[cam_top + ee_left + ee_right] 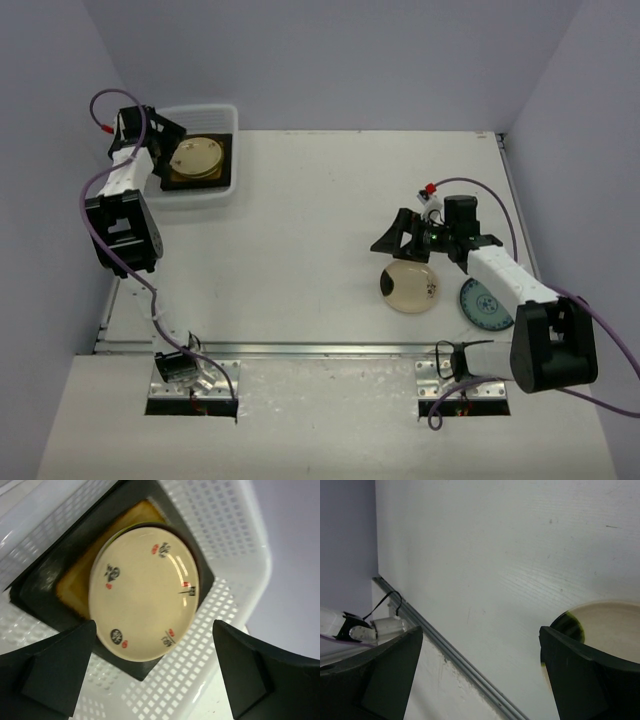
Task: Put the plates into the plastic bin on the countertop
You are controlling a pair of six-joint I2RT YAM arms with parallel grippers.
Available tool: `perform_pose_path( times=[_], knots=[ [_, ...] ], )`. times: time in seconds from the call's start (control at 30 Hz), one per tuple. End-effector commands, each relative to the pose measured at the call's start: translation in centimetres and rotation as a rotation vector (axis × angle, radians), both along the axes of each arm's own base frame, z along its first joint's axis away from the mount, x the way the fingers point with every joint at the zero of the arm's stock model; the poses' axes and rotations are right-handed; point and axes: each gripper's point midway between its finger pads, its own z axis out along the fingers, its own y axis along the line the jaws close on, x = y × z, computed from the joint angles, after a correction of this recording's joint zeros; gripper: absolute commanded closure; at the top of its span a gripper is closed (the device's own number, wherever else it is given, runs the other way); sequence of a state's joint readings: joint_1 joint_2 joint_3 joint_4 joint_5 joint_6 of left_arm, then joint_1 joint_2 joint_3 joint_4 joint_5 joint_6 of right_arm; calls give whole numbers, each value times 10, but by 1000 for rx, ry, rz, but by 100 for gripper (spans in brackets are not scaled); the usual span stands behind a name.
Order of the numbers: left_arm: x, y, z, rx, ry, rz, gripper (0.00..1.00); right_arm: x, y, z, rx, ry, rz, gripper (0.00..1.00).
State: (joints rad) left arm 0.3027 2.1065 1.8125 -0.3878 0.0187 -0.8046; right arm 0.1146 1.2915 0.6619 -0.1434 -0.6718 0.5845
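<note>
**A:** Fingers first. What are they doing?

**B:** The left fingers (pixel 166 140) are spread wide above the plastic bin (pixel 218 112) and grip nothing. The right fingers (pixel 393 236) are spread as well and empty, hanging near the far edge of a cream plate (pixel 408 287). I see no contact with it.

**A:** And the task, biggest things first?

**B:** The surface (pixel 300 230) is mostly bare. The bin sits at its far left corner. A dark square plate with a mustard centre (pixel 35 587) lies in the bin, and a round cream dish with small painted marks (pixel 145 597) rests on top of it. A dark rim peeks from under that dish, so another plate may be sandwiched there, but I can't be sure. Whether more plates lie under the square one is hidden.

**A:** What's left?

**B:** Two plates are on the surface, both on the right and well apart from the bin. One is the cream plate and the other is a blue-patterned plate (pixel 485 303) just beside it. I'd call the job mostly done.

**A:** Any obstacles?

**B:** Nothing lies between those plates and the bin. The left arm does hang over the bin's opening, so I'd expect it has to clear out first. The purple cable (pixel 97 225) loops loosely at the left edge, and the metal rail (pixel 330 350) runs along the front, out of the way
</note>
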Motion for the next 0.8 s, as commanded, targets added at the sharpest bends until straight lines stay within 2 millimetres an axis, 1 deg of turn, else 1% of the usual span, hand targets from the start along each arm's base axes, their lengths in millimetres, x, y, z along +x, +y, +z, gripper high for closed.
perform_pose_path(
  times=[0.0,0.03,0.1,0.13,0.17,0.2,0.23,0.27,0.33,0.37,0.4,0.43,0.47,0.5,0.53,0.57,0.6,0.63,0.67,0.73,0.77],
  knots=[
    [5,-1,11,19,19,-82,0,20,-19,4,-123,-44,-77,1],
    [5,-1,7,18,28,-88,0,21,-24,2,-153,-30,-99,1],
    [1,-2,7,22,35,-91,0,24,-34,0,-204,-27,-142,1],
    [-1,-2,14,32,25,-92,0,29,-46,2,-263,-35,-207,1],
    [-5,-3,20,37,16,-94,0,30,-53,2,-292,-30,-243,1],
    [-8,-5,28,40,2,-99,0,31,-61,2,-325,-25,-282,1],
    [-12,-8,44,46,-33,-108,0,35,-74,5,-377,-37,-341,1],
    [-18,-15,66,50,-80,-127,0,35,-82,9,-409,-52,-370,1],
    [-37,-37,109,53,-176,-187,0,35,-92,11,-463,-73,-381,1],
    [-49,-51,131,63,-229,-223,0,35,-101,10,-511,-82,-396,1],
    [-55,-63,146,69,-269,-258,0,35,-106,9,-539,-87,-405,1],
    [-62,-77,155,69,-297,-304,0,35,-114,8,-579,-81,-420,1],
    [-78,-101,168,72,-334,-363,0,33,-128,4,-651,-65,-440,1],
    [-87,-126,174,77,-362,-417,0,30,-133,-1,-685,-41,-428,1],
    [-101,-149,178,84,-389,-468,0,25,-135,-7,-710,-6,-395,1],
    [-111,-163,179,82,-406,-493,0,26,-133,-10,-710,1,-368,1],
    [-129,-182,166,58,-405,-543,0,23,-127,-21,-710,26,-293,2],
    [-137,-202,162,41,-419,-593,0,21,-126,-28,-717,46,-260,4],
    [-148,-212,146,5,-394,-620,0,21,-128,-38,-742,77,-228,6],
    [-165,-233,125,-35,-370,-708,0,17,-131,-56,-772,138,-174,6],
    [-173,-243,115,-50,-353,-751,0,16,-132,-61,-779,157,-153,5]
  ],
)
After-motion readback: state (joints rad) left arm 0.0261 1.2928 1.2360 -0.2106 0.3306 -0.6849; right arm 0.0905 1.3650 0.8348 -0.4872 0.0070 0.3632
